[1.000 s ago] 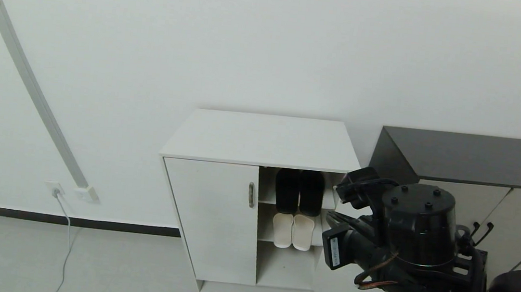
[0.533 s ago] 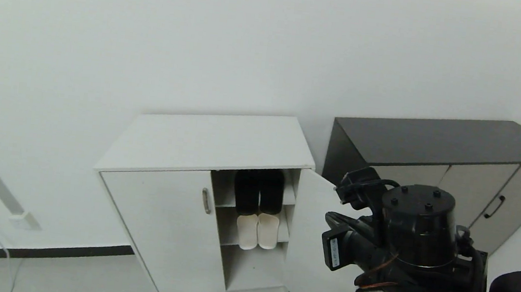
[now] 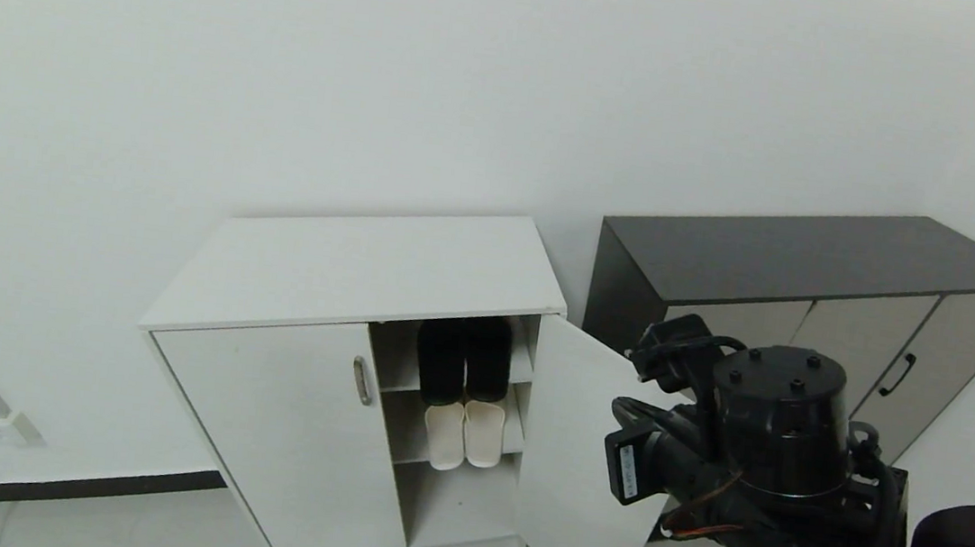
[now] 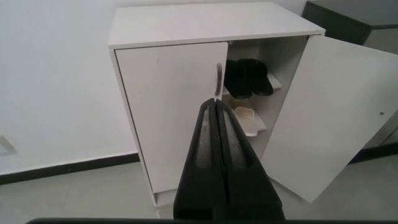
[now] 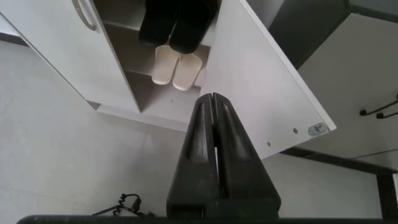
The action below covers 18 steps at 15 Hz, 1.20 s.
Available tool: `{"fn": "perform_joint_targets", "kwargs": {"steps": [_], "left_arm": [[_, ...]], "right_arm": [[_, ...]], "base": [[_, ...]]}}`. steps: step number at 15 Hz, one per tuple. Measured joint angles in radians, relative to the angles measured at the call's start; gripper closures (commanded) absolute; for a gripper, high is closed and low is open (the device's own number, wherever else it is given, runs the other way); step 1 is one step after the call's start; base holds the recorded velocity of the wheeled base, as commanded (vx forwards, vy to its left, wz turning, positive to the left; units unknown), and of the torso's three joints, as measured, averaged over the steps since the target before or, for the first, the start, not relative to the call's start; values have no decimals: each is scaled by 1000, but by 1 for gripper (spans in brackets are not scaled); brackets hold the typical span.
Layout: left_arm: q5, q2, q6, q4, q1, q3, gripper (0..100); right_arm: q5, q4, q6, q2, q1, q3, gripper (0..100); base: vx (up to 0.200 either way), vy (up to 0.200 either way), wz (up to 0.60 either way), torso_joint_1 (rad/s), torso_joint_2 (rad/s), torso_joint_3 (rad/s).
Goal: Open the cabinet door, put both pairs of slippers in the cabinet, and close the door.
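Though shelved, black slippers (image 3: pixel 465 362) partly in shadow.

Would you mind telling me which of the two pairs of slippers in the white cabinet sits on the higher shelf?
The black pair of slippers is the higher one; the cream-white pair lies directly beneath it, one level down.

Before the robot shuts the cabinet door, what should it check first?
1. Black pair of slippers inside on the upper shelf: ok.
2. White pair of slippers inside on the middle shelf: ok.
3. White slippers' tips clear of the door's swing: cannot tell.
4. White right-hand cabinet door shut: not ok, it stands open.
5. Right gripper empty and shut: ok.
6. Left gripper empty and shut: ok.
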Motion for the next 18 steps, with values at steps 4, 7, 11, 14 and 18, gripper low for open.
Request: {"fn": "perform_joint_targets", "kwargs": {"steps": [4, 7, 11, 14, 18], "left_arm": [[1, 0, -1, -1, 0, 0, 100], [-1, 0, -1, 0, 1, 0, 100], [-1, 0, -1, 0, 0, 0, 100], [-1, 0, -2, 0, 0, 0, 100], [-1, 0, -1, 0, 0, 0, 100]], "right_arm": [[2, -27, 12, 38, -69, -24, 100], [17, -30, 29, 111, -198, -104, 100], [47, -28, 31, 242, -328, -253, 100], [64, -27, 32, 347, -390, -350, 100], [84, -15, 32, 450, -450, -435, 100]], "base": [[0, 0, 0, 0, 0, 0], [0, 0, 0, 0, 0, 0], [0, 0, 0, 0, 0, 0], [0, 0, 0, 0, 0, 0], [0, 0, 0, 0, 0, 0]]}}
